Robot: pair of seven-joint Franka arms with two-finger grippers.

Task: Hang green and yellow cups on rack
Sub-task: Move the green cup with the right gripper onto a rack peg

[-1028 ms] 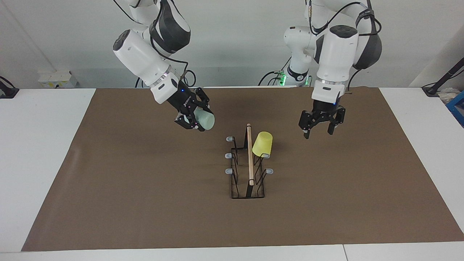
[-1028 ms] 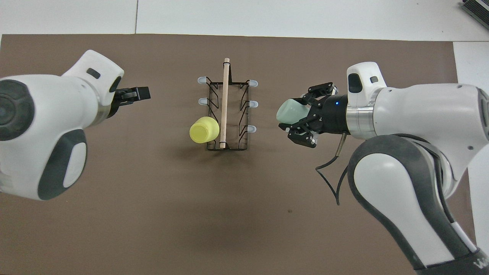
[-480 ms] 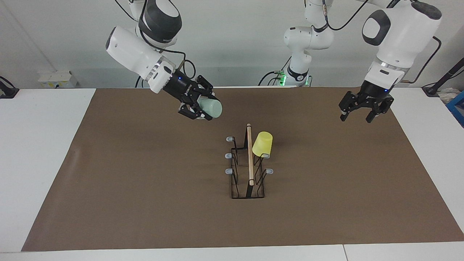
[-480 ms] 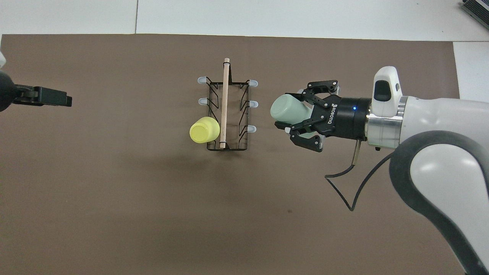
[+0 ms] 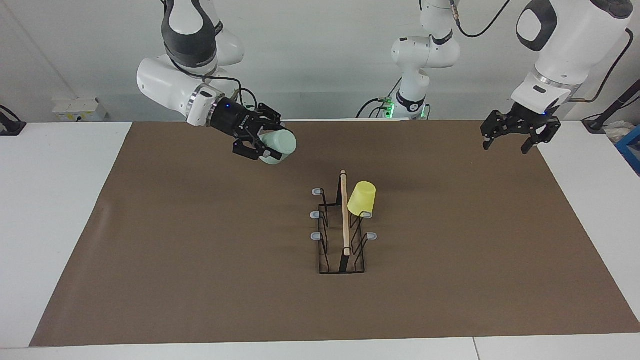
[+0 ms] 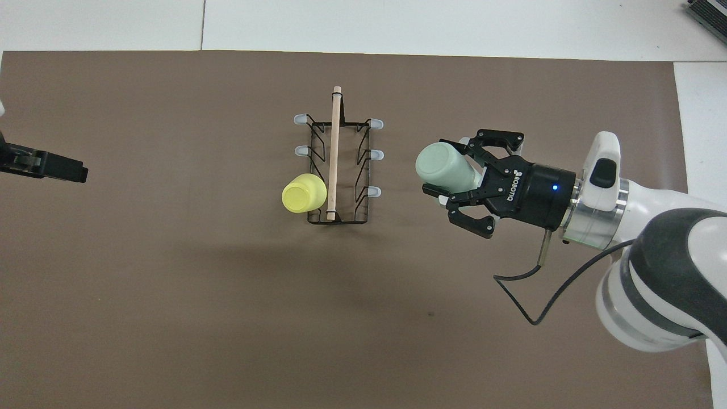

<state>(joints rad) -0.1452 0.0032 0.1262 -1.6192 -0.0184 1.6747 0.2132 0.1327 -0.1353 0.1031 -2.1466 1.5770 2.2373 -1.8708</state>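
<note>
The pale green cup point(image 5: 280, 142) lies on its side in my right gripper point(image 5: 272, 145), which is shut on it in the air over the mat, off the rack toward the right arm's end. It also shows in the overhead view point(image 6: 442, 166), held by the right gripper point(image 6: 448, 170). The yellow cup point(image 5: 361, 198) hangs upside down on the prong of the rack point(image 5: 342, 240) nearest the robots on the left arm's side, as the overhead view point(image 6: 304, 193) shows too. My left gripper point(image 5: 505, 146) is open and empty, up over the mat's edge at the left arm's end.
The black wire rack point(image 6: 338, 170) with its wooden rod stands mid-table on a brown mat point(image 5: 200, 260). Several grey-capped prongs are bare. White table borders the mat on all sides but the robots' side.
The right gripper has swung the green cup up, turning it more level. The left gripper has drawn away from the rack to the mat's edge.
</note>
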